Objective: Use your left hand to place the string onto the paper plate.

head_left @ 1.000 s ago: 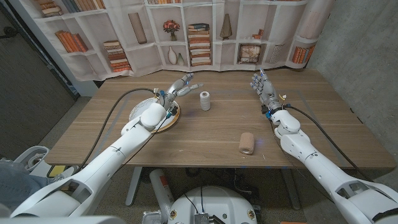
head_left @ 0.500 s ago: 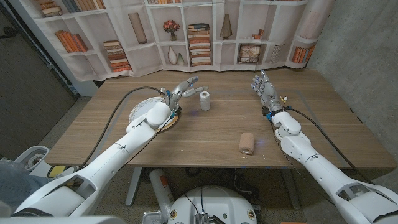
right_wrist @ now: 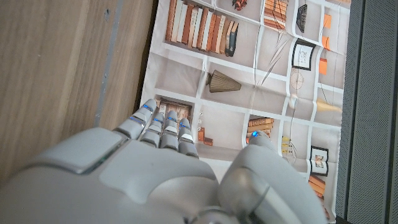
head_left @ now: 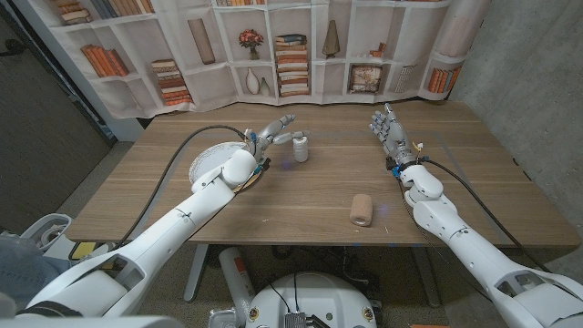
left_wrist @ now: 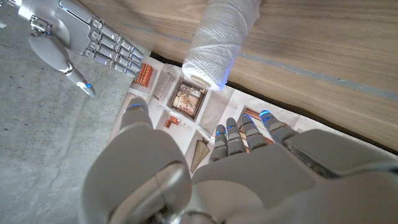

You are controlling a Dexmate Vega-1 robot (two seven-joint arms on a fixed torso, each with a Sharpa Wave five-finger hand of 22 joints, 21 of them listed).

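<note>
String spool [head_left: 300, 147] is standing upright toward tabletop's far edge, w/ left hand [head_left: 271, 133] reaching in just beside it, fingers apart, holding nothing. Next: closing round spool, then carrying to paper plate [head_left: 206, 162].

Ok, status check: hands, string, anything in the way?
Left hand open, beside string, not gripping. Right hand open, empty. String upright, off paper plate. Nothing between them.

The left arm reaches forward from the bottom left corner over the table, its left hand [head_left: 270, 132] open with fingers spread and holding nothing. The right arm extends along the right side, the right hand [head_left: 386, 128] upright, fingers apart and empty.
</note>
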